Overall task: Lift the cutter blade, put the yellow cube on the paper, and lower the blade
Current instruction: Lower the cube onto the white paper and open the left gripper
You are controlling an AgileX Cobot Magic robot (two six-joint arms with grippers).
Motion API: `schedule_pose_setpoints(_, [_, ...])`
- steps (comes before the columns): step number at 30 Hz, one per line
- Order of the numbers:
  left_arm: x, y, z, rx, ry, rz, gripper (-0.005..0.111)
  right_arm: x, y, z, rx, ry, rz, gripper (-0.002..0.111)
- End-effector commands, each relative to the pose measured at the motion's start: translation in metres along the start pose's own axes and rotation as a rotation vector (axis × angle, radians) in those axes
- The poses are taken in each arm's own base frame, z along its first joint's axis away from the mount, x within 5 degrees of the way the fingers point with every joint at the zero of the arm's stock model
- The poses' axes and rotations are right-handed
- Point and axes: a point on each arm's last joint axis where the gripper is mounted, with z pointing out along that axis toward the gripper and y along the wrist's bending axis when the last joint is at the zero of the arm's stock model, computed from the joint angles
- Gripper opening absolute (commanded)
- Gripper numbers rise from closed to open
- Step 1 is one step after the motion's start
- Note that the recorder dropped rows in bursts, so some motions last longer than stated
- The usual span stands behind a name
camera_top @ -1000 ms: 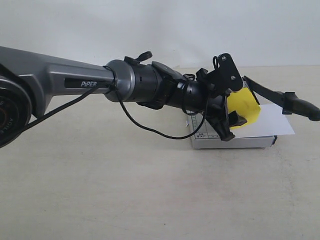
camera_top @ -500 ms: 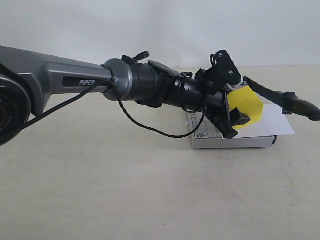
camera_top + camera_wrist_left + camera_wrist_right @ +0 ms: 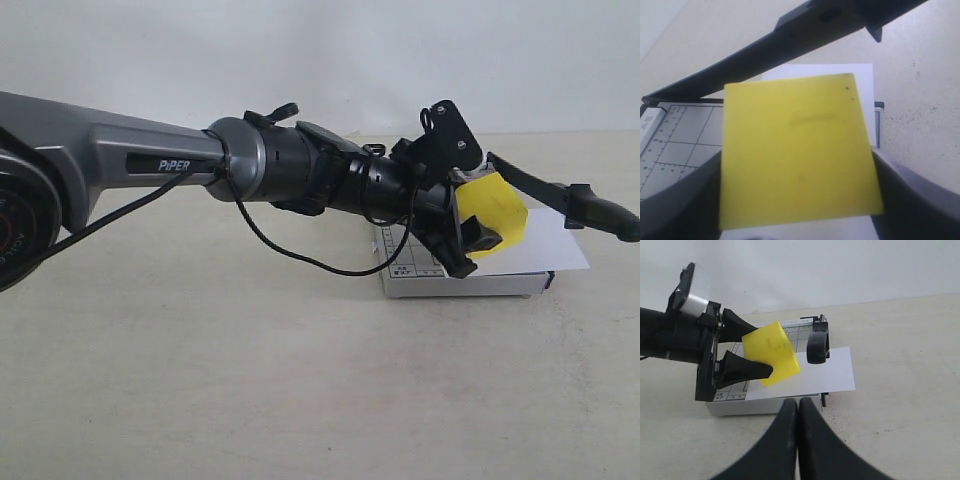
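The yellow cube [image 3: 492, 214] hangs tilted over the white paper [image 3: 548, 245], with my left gripper [image 3: 478, 215] shut on it. In the left wrist view the yellow cube [image 3: 795, 150] fills the gap between the dark fingers [image 3: 912, 197], and the paper [image 3: 866, 92] lies below. The cutter blade [image 3: 530, 185] stands raised, its thick handle [image 3: 602, 213] pointing right. From the right wrist view the cube [image 3: 772, 352] sits between the left gripper's fingers [image 3: 742, 371], beside the blade's handle [image 3: 817, 342]. My right gripper [image 3: 798, 402] is shut on nothing, well away from the trimmer.
The grey gridded trimmer base [image 3: 455, 283] lies under the paper [image 3: 832, 375], which overhangs it on the right. A black cable [image 3: 290, 255] loops below the left arm. Beige tabletop [image 3: 300, 380] surrounds the trimmer, with a white wall behind.
The left gripper has turned a little and lifted the yellow cube slightly over the paper, then held still. The blade has stayed raised.
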Motion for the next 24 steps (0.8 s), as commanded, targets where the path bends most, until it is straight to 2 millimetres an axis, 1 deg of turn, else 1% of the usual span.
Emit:
schedule_pose_setpoints(1, [-0.002,0.002,-0.001,-0.004,-0.011,-0.05,0.06,0.001,0.0,0.0,0.001,-0.004,-0.007,0.0])
schedule_pose_setpoints(5, [-0.002,0.003,-0.001,-0.015,-0.007,-0.08,0.068,0.001,0.0,0.0,0.001,-0.004,-0.007,0.0])
schedule_pose_setpoints(8, [-0.002,0.003,-0.001,-0.021,-0.004,-0.086,0.068,0.001,0.0,0.0,0.001,-0.004,-0.007,0.0])
schedule_pose_setpoints(14, [-0.002,0.004,-0.002,-0.02,0.006,-0.063,0.068,0.001,0.0,0.0,0.001,-0.004,-0.007,0.0])
schedule_pose_setpoints(21, [-0.014,0.006,-0.01,-0.032,-0.009,-0.036,0.068,0.001,0.0,0.0,0.001,-0.004,-0.007,0.0])
schedule_pose_setpoints(24, [-0.02,0.008,-0.017,-0.031,0.013,-0.037,0.064,0.001,0.0,0.0,0.001,-0.004,-0.007,0.0])
